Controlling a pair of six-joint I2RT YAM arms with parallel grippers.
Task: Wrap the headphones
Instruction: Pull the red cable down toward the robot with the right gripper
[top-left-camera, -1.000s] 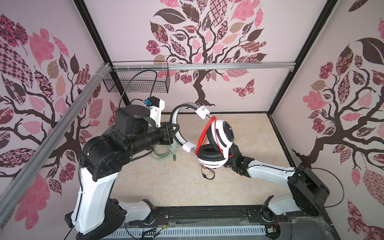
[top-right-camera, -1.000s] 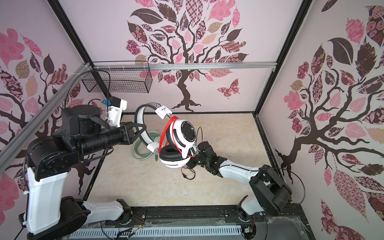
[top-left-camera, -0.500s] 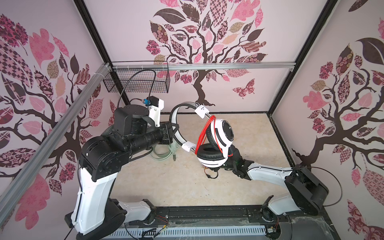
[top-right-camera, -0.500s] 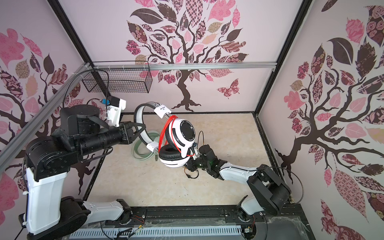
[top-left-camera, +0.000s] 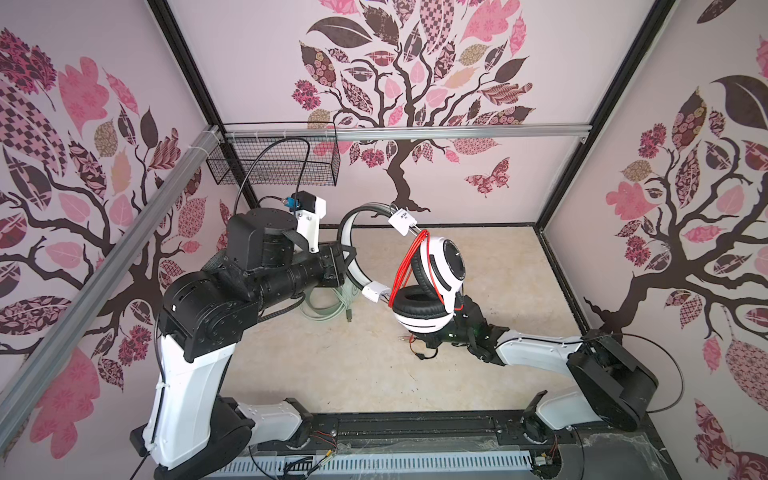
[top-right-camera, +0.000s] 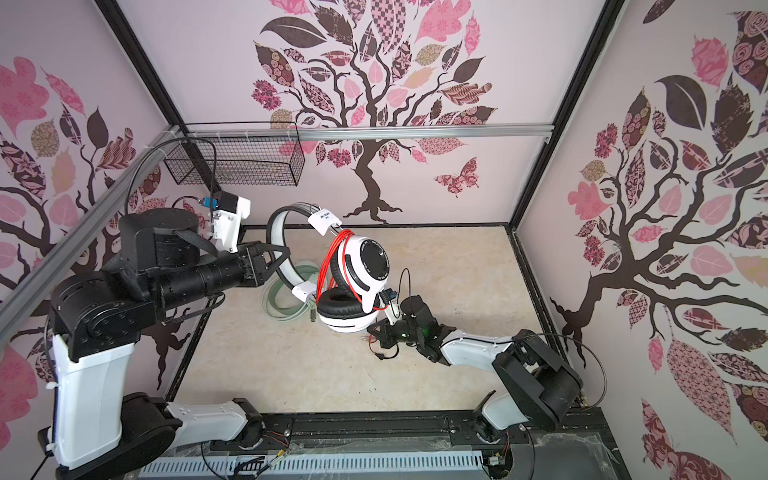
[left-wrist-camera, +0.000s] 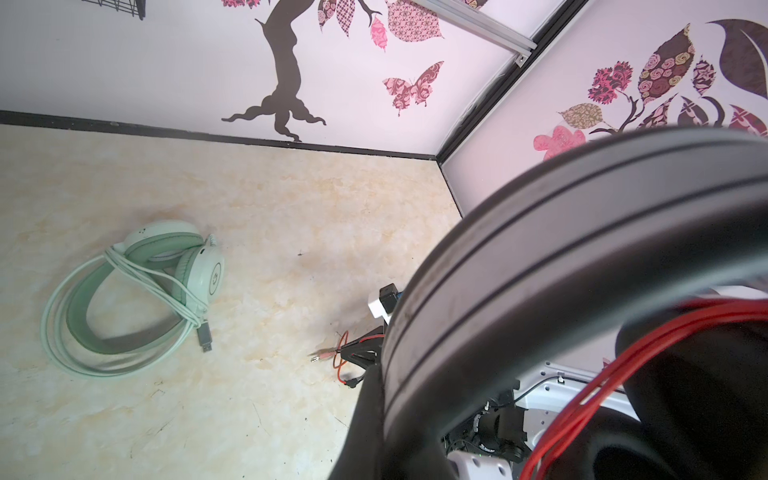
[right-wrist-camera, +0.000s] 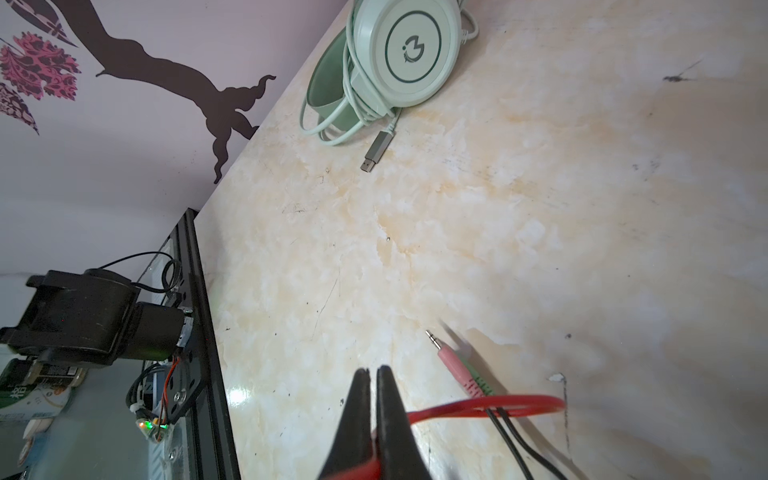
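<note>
**Right pincer (right-wrist-camera: 369, 370) drops and bites the orange-red cable (right-wrist-camera: 490, 401)**

Since a second ago the right pincer has sunk from beside the lower earcup toward the desk (left-wrist-camera: 270, 199) and closed. Its jaws now pinch the cable's loose end just short of the jack plugs (right-wrist-camera: 455, 361). The left pincer (top-right-camera: 277, 258) is clamped on the headband of the white and black headset (top-left-camera: 440, 266) and holds it clear above the desk's middle, with several red turns round the earcups. The mint-green headset (left-wrist-camera: 208, 274) lies bundled by the desk's left edge.

To finish well, I would carry the tail up and round the cups under light tension. The headband should be kept steady and the plugs tucked under a turn so nothing springs loose.

The white tag (top-right-camera: 324, 218) on the headband and the print ringing the upper cup are too small to read. The mint cup bears only a round emblem (right-wrist-camera: 411, 48).
</note>
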